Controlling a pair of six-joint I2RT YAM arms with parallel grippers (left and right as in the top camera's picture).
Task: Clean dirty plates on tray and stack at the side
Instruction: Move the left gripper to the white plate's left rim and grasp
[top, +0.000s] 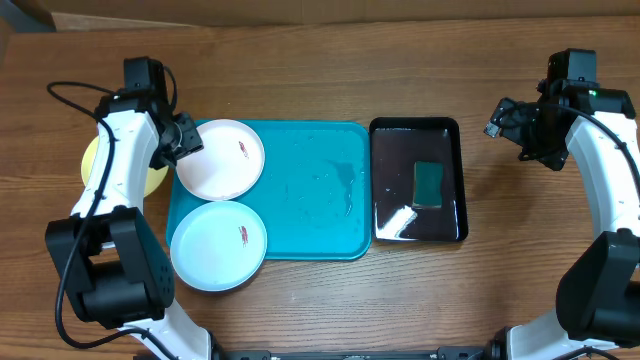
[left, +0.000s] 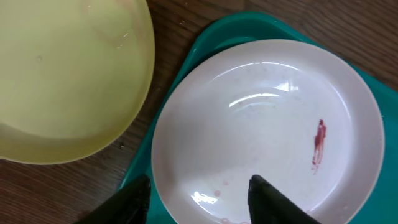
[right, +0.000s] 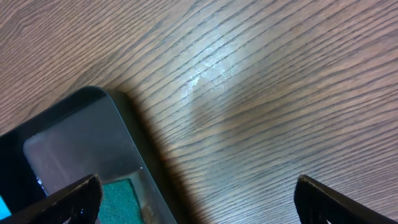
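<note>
While left tool (left: 199, 182) hovers above rim of smeared white plate (left: 267, 124), jaws half-parted, not yet pinching: likely grasp step. Next: lower, close, lift level; right tool (right: 198, 185) wide, empty.

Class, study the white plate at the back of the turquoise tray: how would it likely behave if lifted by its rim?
The white plate is likely stiff: its rim forms an even circle. Glossy highlights suggest it may slip in a rim pinch. Shallow and lying flat on the tray, it should slide, not tip, if pushed.
</note>
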